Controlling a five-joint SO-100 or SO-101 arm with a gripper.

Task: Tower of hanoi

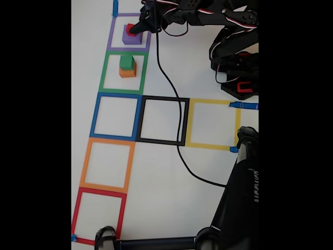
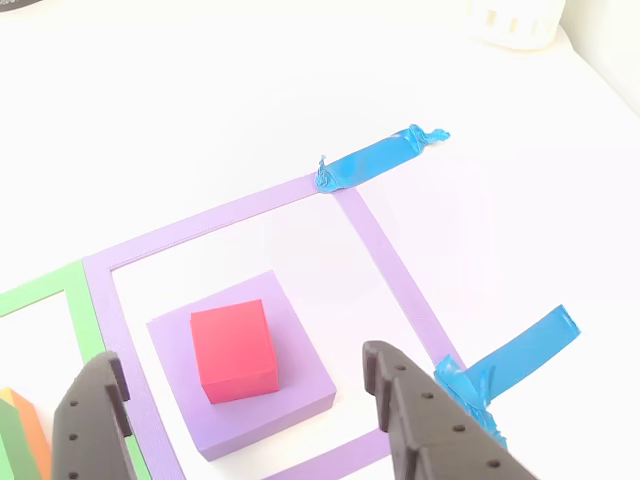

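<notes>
Overall, white table (image 1: 208, 62) with coloured tape squares (image 1: 114, 115), black cable (image 1: 179, 130).

no legible text; stand (image 1: 244, 198) lettering too blurred.

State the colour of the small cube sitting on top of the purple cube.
Red, resting on the purple cube; clearest in the other view.

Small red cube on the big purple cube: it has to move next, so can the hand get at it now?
Probably yes. The small red cube sits uncovered atop the big purple cube, and the open hand hangs with a finger on either side of it.
</notes>
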